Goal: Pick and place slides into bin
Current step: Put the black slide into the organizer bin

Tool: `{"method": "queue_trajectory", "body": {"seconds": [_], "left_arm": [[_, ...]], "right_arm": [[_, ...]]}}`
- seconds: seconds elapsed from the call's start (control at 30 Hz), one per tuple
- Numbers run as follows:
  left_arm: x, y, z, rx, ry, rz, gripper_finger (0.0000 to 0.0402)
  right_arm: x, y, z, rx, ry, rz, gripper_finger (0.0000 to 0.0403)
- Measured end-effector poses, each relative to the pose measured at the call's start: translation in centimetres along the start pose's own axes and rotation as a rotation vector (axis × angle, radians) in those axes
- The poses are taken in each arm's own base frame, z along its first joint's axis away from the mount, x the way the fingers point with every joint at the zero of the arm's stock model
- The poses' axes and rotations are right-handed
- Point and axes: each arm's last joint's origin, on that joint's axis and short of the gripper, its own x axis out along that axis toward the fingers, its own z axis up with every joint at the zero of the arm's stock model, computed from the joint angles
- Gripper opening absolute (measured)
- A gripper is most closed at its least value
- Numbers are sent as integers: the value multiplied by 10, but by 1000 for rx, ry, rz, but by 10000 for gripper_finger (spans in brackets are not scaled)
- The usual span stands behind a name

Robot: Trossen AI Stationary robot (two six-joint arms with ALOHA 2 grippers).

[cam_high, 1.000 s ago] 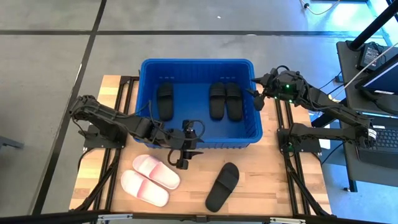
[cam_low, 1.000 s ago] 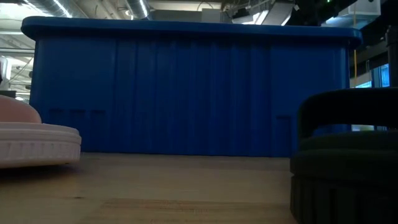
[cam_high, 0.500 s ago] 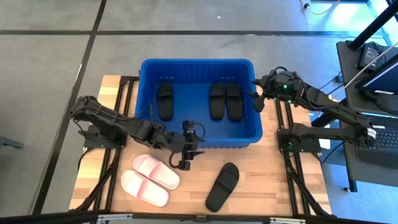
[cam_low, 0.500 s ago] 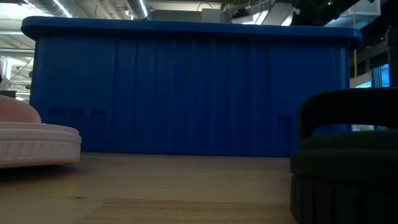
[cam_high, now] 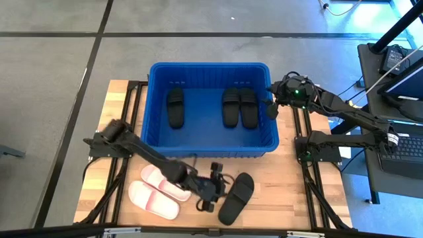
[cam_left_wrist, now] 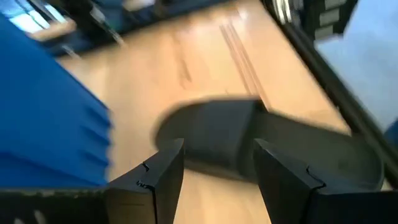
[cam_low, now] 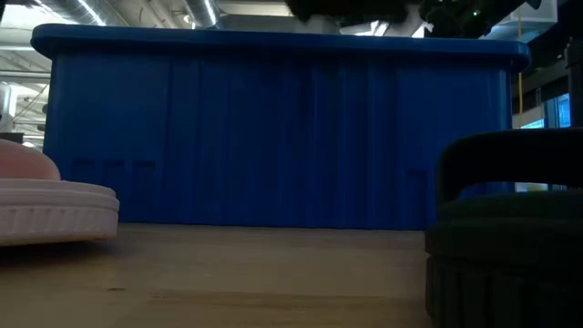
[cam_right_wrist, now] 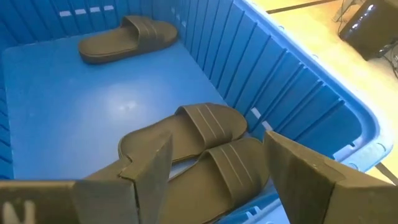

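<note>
The wooden bench [cam_high: 284, 185] carried the blue bin [cam_high: 210, 149], two pale pink slides [cam_high: 158, 192] side by side, and one black slide [cam_high: 238, 197] near them.

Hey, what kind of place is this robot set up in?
Probably a lab or industrial workshop, not a home. The wooden table stands on a bare concrete floor, a desk with a laptop and cables sits beside it, and overhead ducts and strip lights show behind the blue bin.

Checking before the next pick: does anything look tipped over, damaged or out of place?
Nothing stands out. Three black slides lie flat in the blue bin; the white pair and one black slide rest upright on the table, with the left end effector open beside it.
</note>
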Motion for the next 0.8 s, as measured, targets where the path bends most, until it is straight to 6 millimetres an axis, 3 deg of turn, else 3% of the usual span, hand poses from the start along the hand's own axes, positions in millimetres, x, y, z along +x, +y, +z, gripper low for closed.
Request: {"method": "queue_trajectory", "body": {"seconds": [0.3,0.53,0.8], "left_arm": [[54,-30,-37,26,9,154,183],[78,-36,-25,161,51,269,183],[94,-41,-19,164,96,243,183]], "right_arm": [[8,1,-3,-5,56,6,251],[7,2,-11,-12,132,15,251],[7,2,-13,-11,151,17,251]]}}
